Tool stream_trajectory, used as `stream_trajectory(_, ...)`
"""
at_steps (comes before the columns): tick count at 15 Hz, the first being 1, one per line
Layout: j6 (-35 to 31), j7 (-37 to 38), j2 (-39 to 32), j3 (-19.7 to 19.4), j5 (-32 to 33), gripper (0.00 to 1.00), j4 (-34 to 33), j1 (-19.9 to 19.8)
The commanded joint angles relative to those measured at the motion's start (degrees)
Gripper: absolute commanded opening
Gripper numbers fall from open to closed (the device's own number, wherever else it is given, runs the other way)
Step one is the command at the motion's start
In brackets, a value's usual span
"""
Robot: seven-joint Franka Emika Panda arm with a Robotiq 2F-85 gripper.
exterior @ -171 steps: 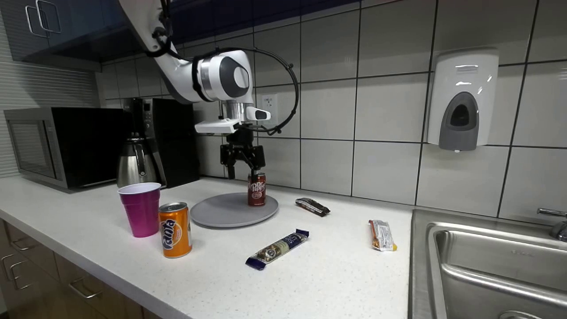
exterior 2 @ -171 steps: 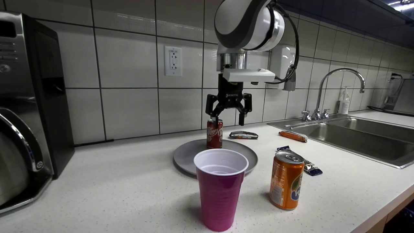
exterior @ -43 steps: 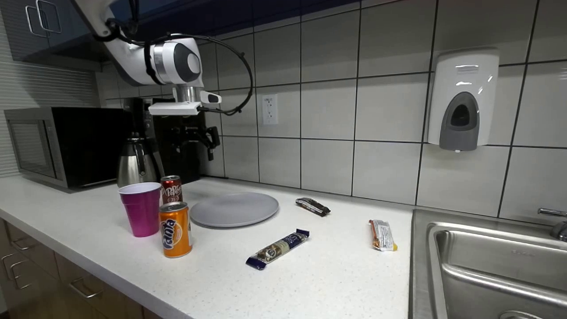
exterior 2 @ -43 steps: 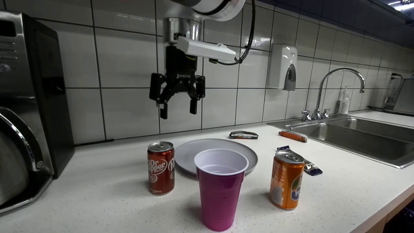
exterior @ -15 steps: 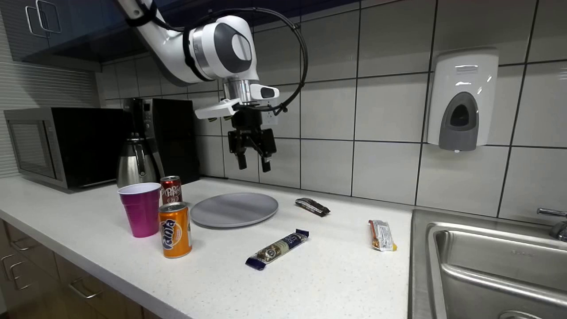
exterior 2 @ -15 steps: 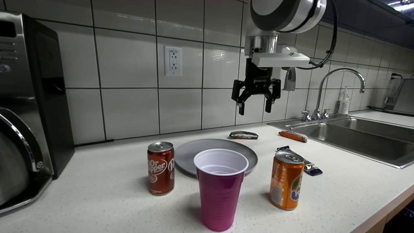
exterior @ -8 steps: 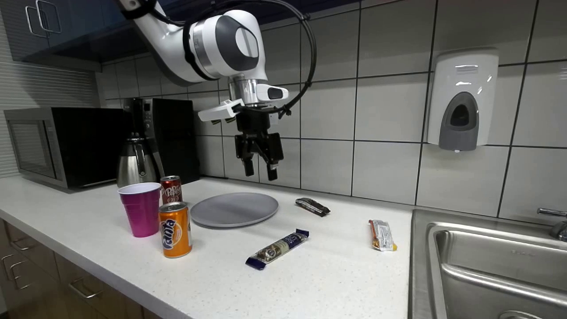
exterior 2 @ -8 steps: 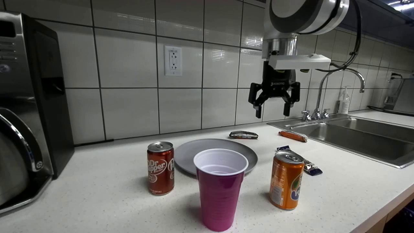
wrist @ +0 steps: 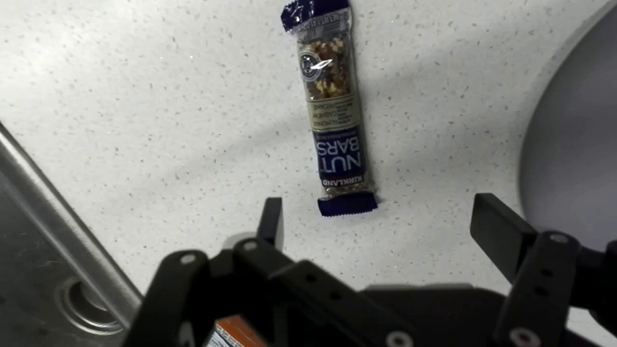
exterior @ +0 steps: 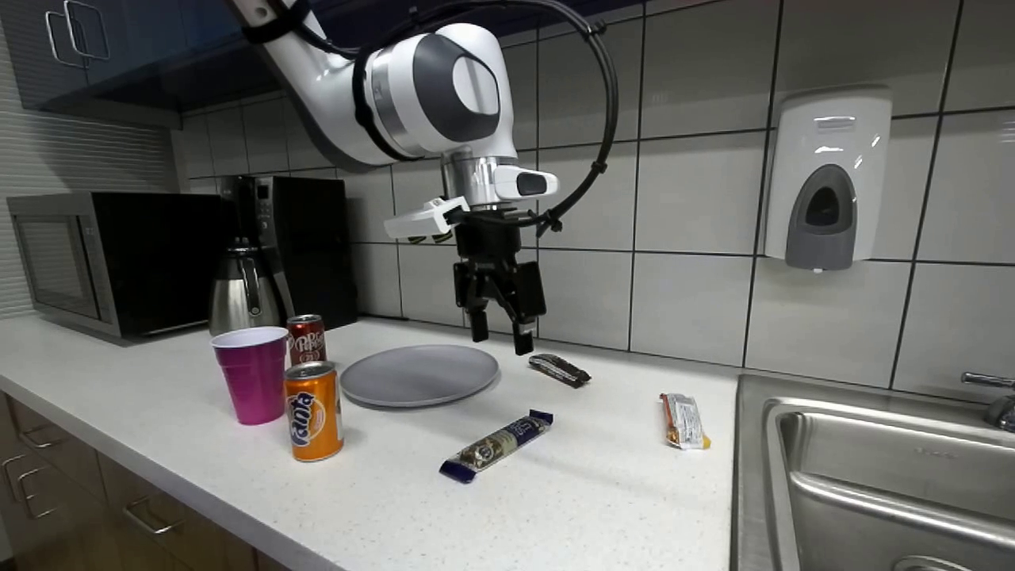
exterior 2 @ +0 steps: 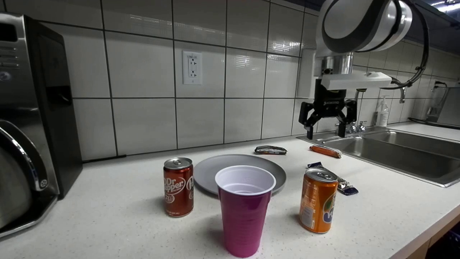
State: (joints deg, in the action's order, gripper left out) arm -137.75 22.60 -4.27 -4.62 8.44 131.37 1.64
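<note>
Across the wrist view's lower half, the claw (wrist: 379, 219) hangs empty, jaws wide apart; the snack bar (wrist: 335, 108) lies clear of it, upper centre, one end showing between them.

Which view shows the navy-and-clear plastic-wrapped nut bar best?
Wrist view: the nut bar appears largest, unobstructed, main lettering readable. An exterior view shows the bar whole but smaller; in an exterior view, an orange metal Fanta can hides part.

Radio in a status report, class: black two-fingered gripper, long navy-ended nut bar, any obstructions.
Black two-fingered gripper open, empty, above speckled white counter. Long navy-ended, plastic-wrapped nut bar lying flat, untouched. Nothing visible between them; round grey plate beside bar, apart.
</note>
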Motion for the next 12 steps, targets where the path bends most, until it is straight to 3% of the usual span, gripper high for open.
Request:
stream_trajectory(1,-3.08,0.65,1.45,-0.17,3.14,1.00,2.89,-1.45)
stream_trajectory(12,-8.97,-0.06,0.37,-0.55,4.72,1.00,5.76,-1.71)
